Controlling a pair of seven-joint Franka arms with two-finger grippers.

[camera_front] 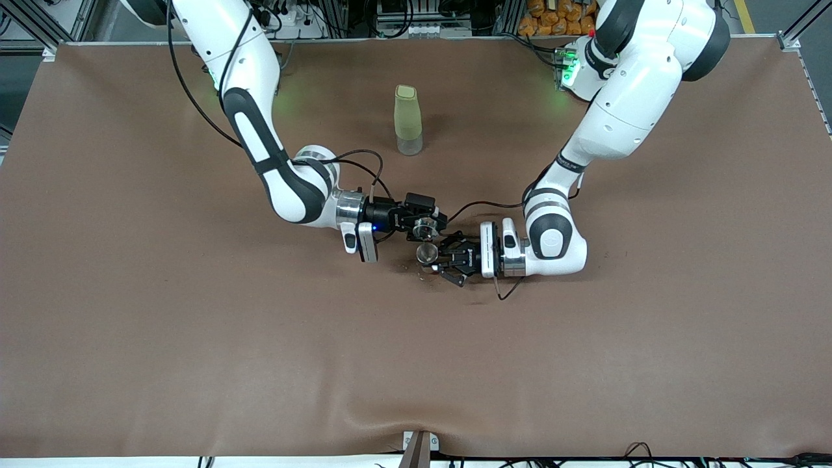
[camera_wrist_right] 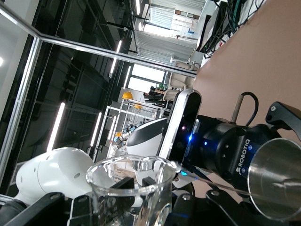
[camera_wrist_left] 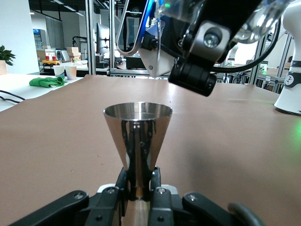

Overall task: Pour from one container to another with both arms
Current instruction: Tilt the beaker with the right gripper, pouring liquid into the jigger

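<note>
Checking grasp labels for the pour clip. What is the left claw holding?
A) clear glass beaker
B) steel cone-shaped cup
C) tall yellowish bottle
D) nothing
B: the left claw is shut on the narrow base of the steel cone-shaped cup, upright above the brown table, while the right claw holds the clear glass beaker tilted above it, and the tall yellowish bottle stands alone nearer the arms' bases.

You have a table covered in brown matting; on it stands one tall yellow-green bottle, upright, toward the robots' bases.
</note>
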